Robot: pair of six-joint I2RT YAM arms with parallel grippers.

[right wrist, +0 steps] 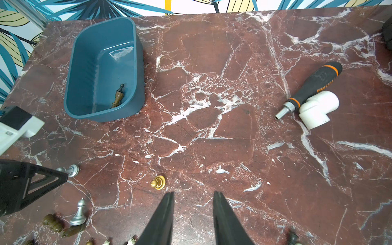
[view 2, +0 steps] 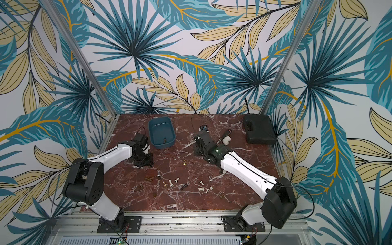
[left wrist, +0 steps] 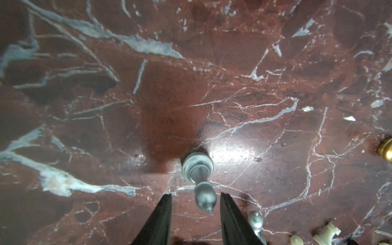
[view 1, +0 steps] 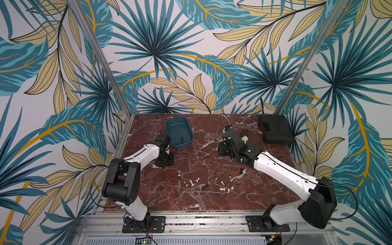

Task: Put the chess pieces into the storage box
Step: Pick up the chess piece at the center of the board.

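Observation:
The teal storage box [view 1: 183, 145] [right wrist: 140, 84] stands at the back left of the marble table and holds one dark brown chess piece [right wrist: 117, 95]. Several other chess pieces [view 1: 192, 182] lie scattered over the table's front half. My left gripper [left wrist: 195, 194] [view 1: 164, 165] is low over the table, jaws open. The head of a silver piece [left wrist: 204, 197] sits between the fingers with a gap on each side. My right gripper [right wrist: 193, 194] [view 1: 222, 148] hangs open and empty over mid-table. A gold pawn [right wrist: 158, 182] stands just beyond one fingertip.
A black-handled tool [right wrist: 314, 84] and a white elbow fitting [right wrist: 318, 108] lie at the back right. A flat black case [view 1: 275, 131] sits in the far right corner. A silver bishop [right wrist: 78, 212] stands and brown pieces [right wrist: 53, 222] lie close to my left gripper.

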